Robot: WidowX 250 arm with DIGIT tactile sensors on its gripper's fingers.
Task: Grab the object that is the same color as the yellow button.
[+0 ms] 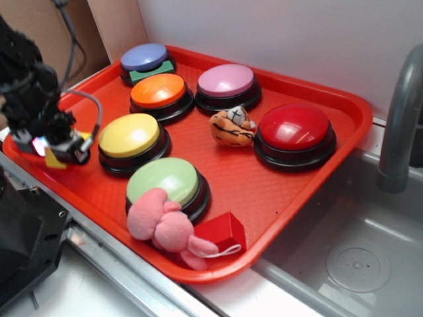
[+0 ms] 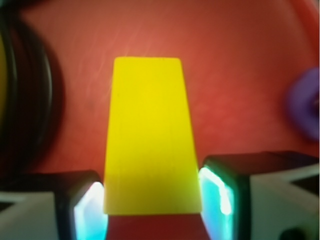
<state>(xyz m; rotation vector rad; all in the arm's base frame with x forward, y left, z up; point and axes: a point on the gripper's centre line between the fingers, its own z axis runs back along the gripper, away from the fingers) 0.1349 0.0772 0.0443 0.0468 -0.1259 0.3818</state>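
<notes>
Exterior: yellow wedge (image 1: 55, 160) is seen pinched in the gripper (image 1: 63, 153) at the red tray's (image 1: 291, 191) left edge, just beside the yellow button (image 1: 129, 135). Wrist: wedge is clamped btwn both pads (image 2: 216, 192), its long face running fwd over tray

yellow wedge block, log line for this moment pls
hand: shut on yellow wedge block | place: left edge of red tray, beside yellow button
</notes>
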